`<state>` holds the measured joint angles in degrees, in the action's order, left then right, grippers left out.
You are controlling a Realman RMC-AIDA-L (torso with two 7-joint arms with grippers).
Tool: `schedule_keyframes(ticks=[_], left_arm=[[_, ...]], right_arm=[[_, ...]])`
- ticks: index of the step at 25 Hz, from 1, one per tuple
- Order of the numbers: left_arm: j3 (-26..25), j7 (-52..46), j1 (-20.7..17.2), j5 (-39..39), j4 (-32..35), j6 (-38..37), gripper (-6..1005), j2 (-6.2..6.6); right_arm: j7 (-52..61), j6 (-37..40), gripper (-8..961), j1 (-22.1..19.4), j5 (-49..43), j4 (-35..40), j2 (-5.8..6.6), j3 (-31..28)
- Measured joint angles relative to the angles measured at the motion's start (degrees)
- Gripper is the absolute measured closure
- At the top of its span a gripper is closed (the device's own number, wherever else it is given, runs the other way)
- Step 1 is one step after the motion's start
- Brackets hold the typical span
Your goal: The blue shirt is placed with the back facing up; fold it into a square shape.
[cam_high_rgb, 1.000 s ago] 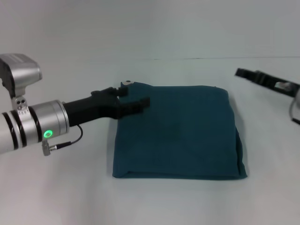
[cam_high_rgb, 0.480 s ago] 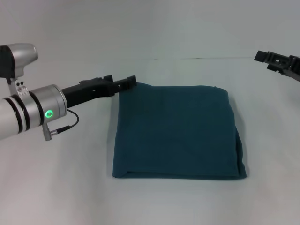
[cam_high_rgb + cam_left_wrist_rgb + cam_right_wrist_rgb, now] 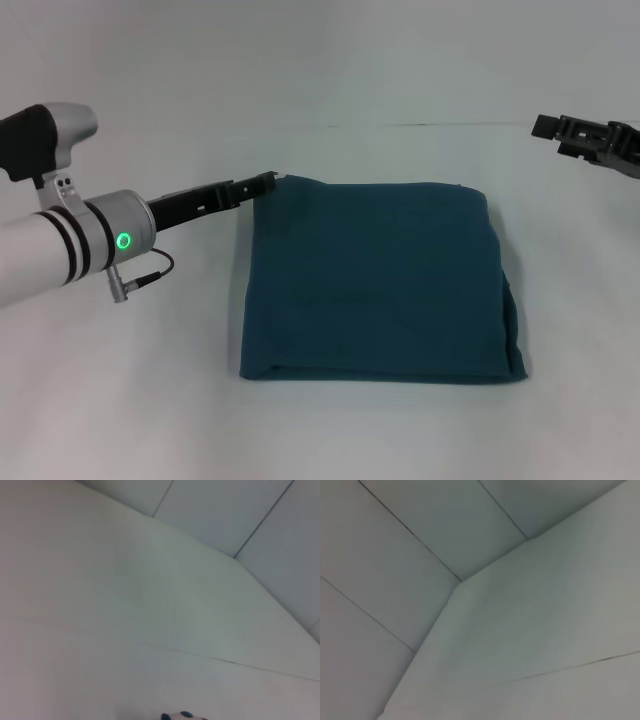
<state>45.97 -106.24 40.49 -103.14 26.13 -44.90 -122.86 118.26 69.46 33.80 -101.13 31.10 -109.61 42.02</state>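
Blue shirt [image 3: 375, 280]: soft, light, limp; folded square on table [image 3: 120, 400], its far corner just ahead of left gripper [image 3: 262, 182], finger state indiscernible. Grip doubled edges. Right gripper [image 3: 545, 126]: well aside, state indiscernible.

a bare test or laboratory cell rather than a home: a plain white tabletop [image 3: 130, 400] crossed by a thin seam runs to its far edge, where it meets pale wall panels [image 3: 420, 520] divided by thin dark seams. the wrist views show these jointed panels, the same white surface and, at the left view's bottom edge, a bit of the shirt.
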Motion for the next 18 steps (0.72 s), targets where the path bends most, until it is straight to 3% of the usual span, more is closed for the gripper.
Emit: schedule_keyframes(ticks=[18], left_arm=[[5.29, 1.42, 1.45, 0.44, -1.24, 4.35, 63, -1.21]], right_arm=[[0.00, -0.81, 128, 0.86, -0.79, -0.34, -1.36, 0.11]])
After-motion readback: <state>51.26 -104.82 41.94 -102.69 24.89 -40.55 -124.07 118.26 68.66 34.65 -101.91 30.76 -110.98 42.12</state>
